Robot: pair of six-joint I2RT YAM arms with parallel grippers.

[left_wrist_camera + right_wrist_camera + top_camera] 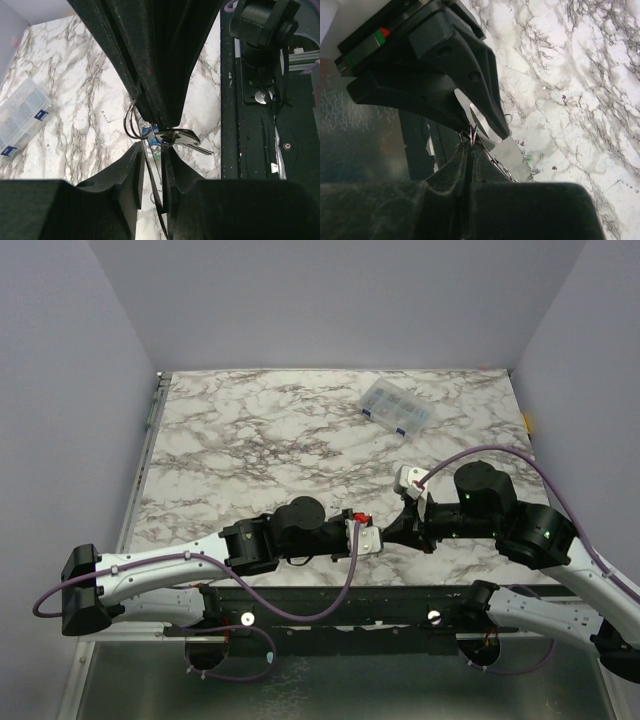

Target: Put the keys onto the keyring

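Right gripper point(471, 142): fingers pressed fully together, a thin sliver of metal pinched at the very tips. From the left wrist view the grip appears to be on the wire of the keyring point(130, 120), whose grey loops bulge out just beside those tips. The keys point(176, 136) hang in a tight bunch directly below. One has a blue head point(148, 132) and the rest read as dark blades fanned to one side.

Left gripper point(154, 161): jaws narrowly apart, set immediately under the bunch. A thin arc of wire, seemingly part of the same hoop, runs down through the gap. No finger is seen pressing on it.

Both grippers meet tip to tip above the near edge of the marble table point(75, 100). The clear compartment box point(397, 408) lies well apart at the far side.

Assessment: the step in hand looks to be the left gripper taking its own hold on the hoop.

Recommendations:
- Close on the wire alone, so that no key blade is caught between the pads.
- Hold the right clamp firm, since the whole bunch hangs from it.
- Keep the two sets of fingertips from knocking together, as there is very little room between them.
- The hoop's split end cannot be made out in any view and should be located before any key is threaded.
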